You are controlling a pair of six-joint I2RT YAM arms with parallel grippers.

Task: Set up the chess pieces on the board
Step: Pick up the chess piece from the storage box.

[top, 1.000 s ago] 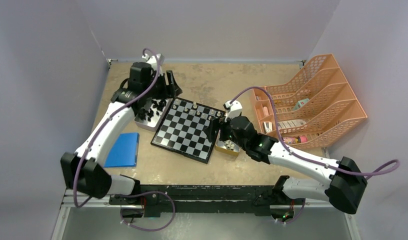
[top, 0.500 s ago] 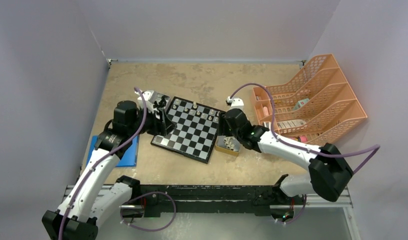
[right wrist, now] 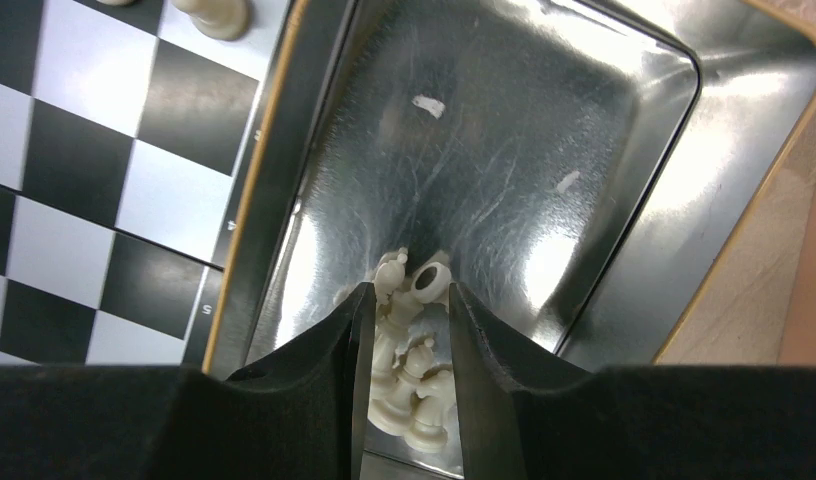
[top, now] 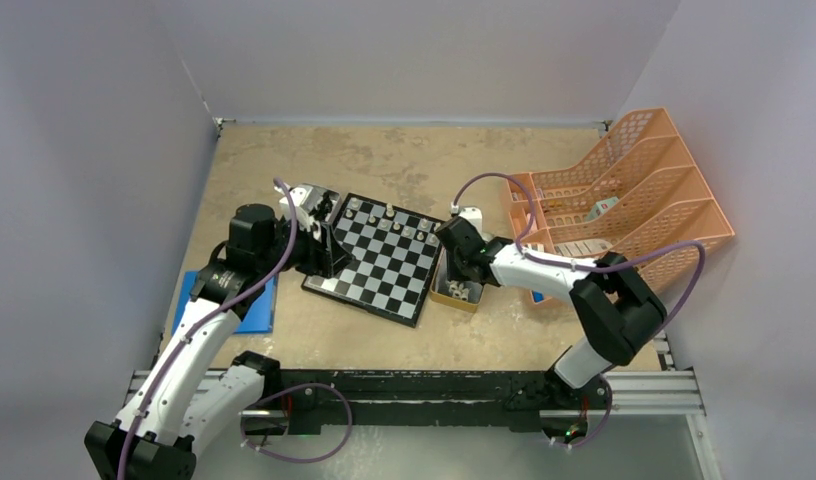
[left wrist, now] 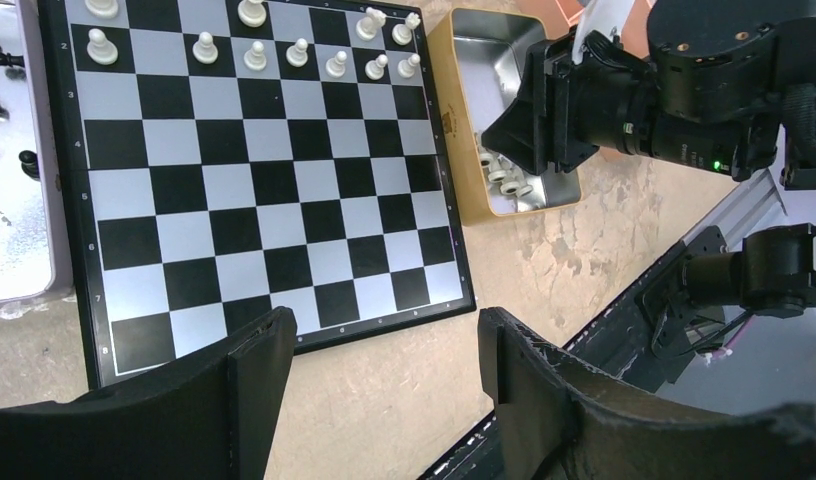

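The board (top: pixel 379 262) lies mid-table with cream chess pieces (top: pixel 389 218) in its two far rows, also seen in the left wrist view (left wrist: pixel 206 47). My right gripper (right wrist: pixel 409 298) reaches down into a gold-rimmed metal tray (right wrist: pixel 604 180) beside the board. Its fingers are narrowed onto a small heap of cream pieces (right wrist: pixel 409 375) and touch them on both sides. My left gripper (left wrist: pixel 384 335) hangs open and empty over the board's (left wrist: pixel 244 170) left edge. Black pieces (left wrist: pixel 24 158) lie in a silver tray (left wrist: pixel 14 240) on the board's other side.
An orange file rack (top: pixel 624 205) with small items stands at the right. A blue flat block (top: pixel 246 300) lies left of the board, under the left arm. The black mounting rail (top: pixel 414 385) runs along the near table edge.
The right gripper has lowered into the gold-rimmed tray and narrowed from wide open onto the cream pieces. The left arm left the black-piece tray for the board's edge, then stayed still.
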